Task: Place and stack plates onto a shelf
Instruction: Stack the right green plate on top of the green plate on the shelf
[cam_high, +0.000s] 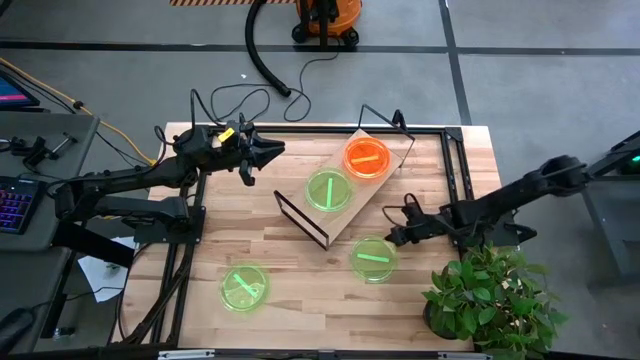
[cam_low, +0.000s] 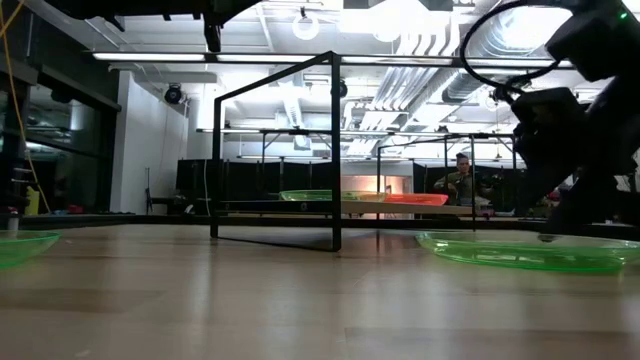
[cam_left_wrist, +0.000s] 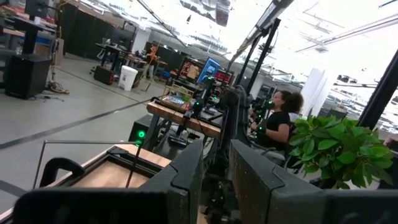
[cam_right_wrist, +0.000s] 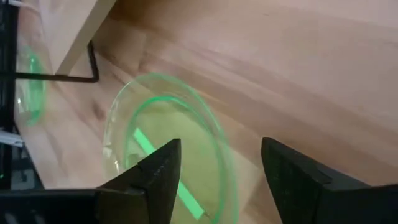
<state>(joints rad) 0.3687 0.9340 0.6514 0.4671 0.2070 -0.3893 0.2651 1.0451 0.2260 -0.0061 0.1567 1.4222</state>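
Note:
The shelf (cam_high: 349, 214) stands slantwise mid-table, a light-wood board on a black wire frame (cam_low: 335, 150). An orange plate (cam_high: 367, 157) and a green plate (cam_high: 329, 190) lie side by side on it. Two more green plates lie flat on the table, one to the right of the shelf's near end (cam_high: 373, 259) and one near the near-left corner (cam_high: 243, 287). My right gripper (cam_high: 393, 237) is open, low at the first plate's far-right rim; in the right wrist view its fingers (cam_right_wrist: 221, 149) straddle that rim (cam_right_wrist: 208, 121). My left gripper (cam_high: 268, 152) hovers raised near the table's far left, open by a narrow gap (cam_left_wrist: 216, 162). My right gripper comes slanting down from the table's right over the far-right rim (cam_right_wrist: 208, 121) of the green plate, one finger (cam_right_wrist: 163, 167) above the plate's inside and the other (cam_right_wrist: 280, 163) outside it. Whether either finger touches the plate cannot be told. The plate lies flat on the table.
A potted plant (cam_high: 490, 300) stands at the table's near right corner, close to my right arm. Black frame rails (cam_high: 455, 150) run along the far and right edges. Cables (cam_high: 235, 100) trail off the far edge. People sit in the room beyond (cam_left_wrist: 280, 118).

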